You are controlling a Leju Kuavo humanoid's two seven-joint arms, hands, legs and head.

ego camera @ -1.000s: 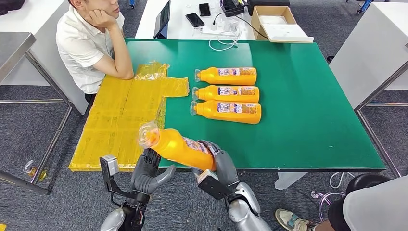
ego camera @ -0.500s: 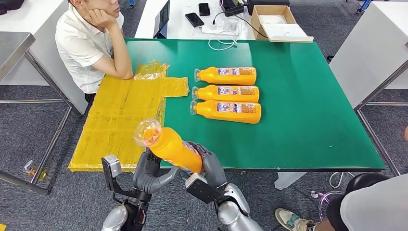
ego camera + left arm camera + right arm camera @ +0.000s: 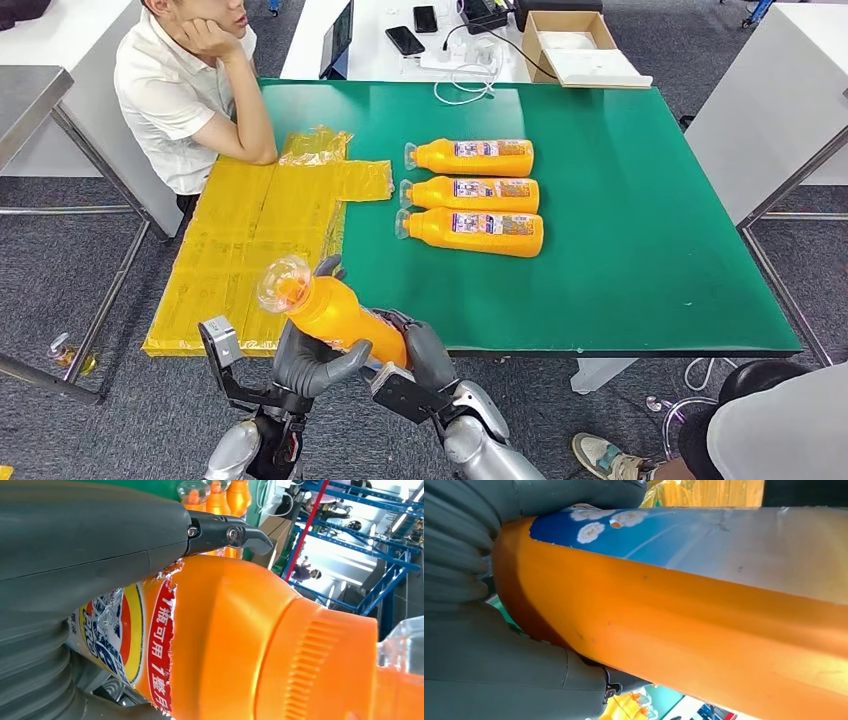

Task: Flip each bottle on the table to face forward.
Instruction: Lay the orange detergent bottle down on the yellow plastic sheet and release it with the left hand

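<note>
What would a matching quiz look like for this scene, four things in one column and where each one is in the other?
Things:
1. held orange bottle
2. three orange bottles
3. yellow plastic sheet
4. cardboard box

Places:
A. lying in a row mid-table
B. white table beyond the green one
C. between both robot hands
D. spread over the green table's left edge

Pairs: 1-C, 2-A, 3-D, 4-B

the held bottle [image 3: 340,315] is glossy orange plastic with a clear cap and a torn-edged paper label. the table [image 3: 640,250] has a matt green top; at its 9 o'clock lies crinkled, shiny yellow film [image 3: 250,230].
</note>
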